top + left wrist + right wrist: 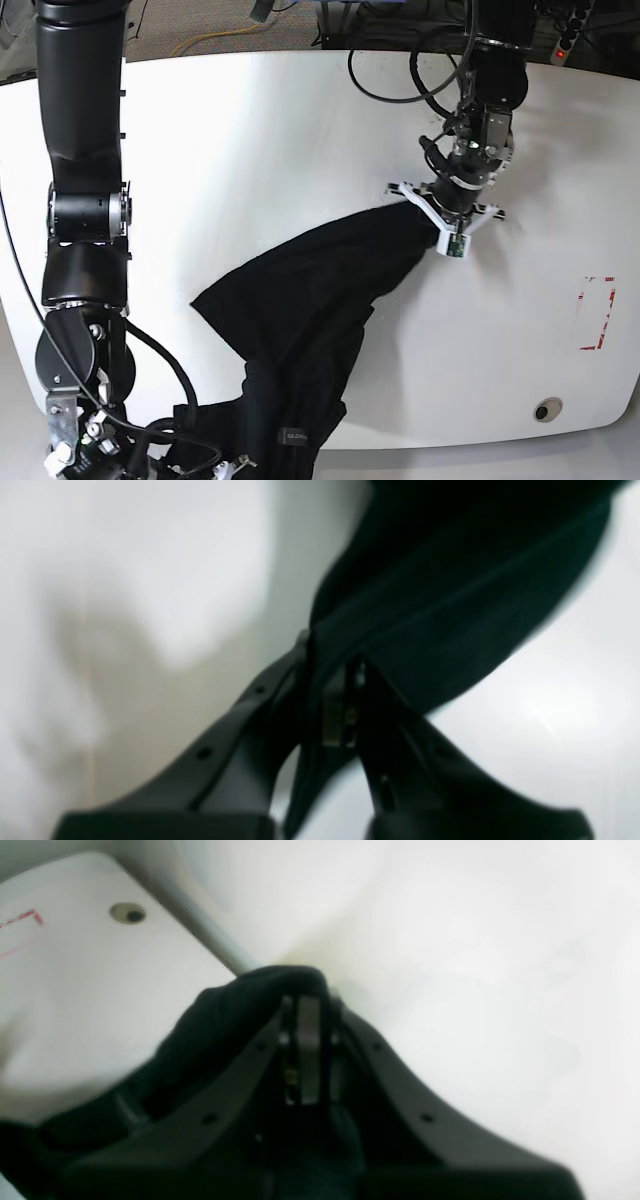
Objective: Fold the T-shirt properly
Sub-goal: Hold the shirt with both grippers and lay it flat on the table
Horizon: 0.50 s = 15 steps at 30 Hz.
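Black T-shirt [300, 300] is gripped by both clenched claws, left claw [447, 232] and right claw [307, 1005]; spreading it flat on the tabletop [250, 150] is judged next.

The T-shirt [300, 300] is soft, matt black cloth, creased; the table [250, 130] is smooth, faintly glossy white; both grippers look like matt dark plastic.

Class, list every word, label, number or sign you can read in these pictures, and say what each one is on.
None can be read.
Small light tag on the T-shirt: too small to read.
Red corner marks on the table: lines only, no text.
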Available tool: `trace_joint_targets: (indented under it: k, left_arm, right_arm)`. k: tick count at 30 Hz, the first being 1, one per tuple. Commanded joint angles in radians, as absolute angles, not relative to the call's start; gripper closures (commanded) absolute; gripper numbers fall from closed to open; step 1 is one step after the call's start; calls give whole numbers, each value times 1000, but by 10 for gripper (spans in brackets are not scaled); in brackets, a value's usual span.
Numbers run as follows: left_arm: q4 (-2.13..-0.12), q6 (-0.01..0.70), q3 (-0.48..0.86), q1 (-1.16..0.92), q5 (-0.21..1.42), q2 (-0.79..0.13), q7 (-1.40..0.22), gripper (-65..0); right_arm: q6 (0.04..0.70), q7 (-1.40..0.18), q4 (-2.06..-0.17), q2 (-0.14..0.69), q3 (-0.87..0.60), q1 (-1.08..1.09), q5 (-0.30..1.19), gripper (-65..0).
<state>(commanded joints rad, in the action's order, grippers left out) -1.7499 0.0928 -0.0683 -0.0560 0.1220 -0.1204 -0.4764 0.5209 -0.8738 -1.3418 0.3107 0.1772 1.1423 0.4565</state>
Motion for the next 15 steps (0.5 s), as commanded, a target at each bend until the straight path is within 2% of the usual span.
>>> trace_joint_targets:
  k: [6, 11, 15]
  left_arm:
    - [-1948, 94, 5, -2, 122, -205, -588, -15]
    - [-2018, 97, 113, 82, 130, -283, -653, -15]
    - [-2018, 165, 188, 189, 130, -357, -713, -15]
  right_arm:
    - [512, -871, -1165, 343, 120, 1222, 456, 0]
    - [512, -871, -1033, 346, 24, 1306, 458, 0]
    - [512, -877, -978, 349, -31, 1306, 467, 0]
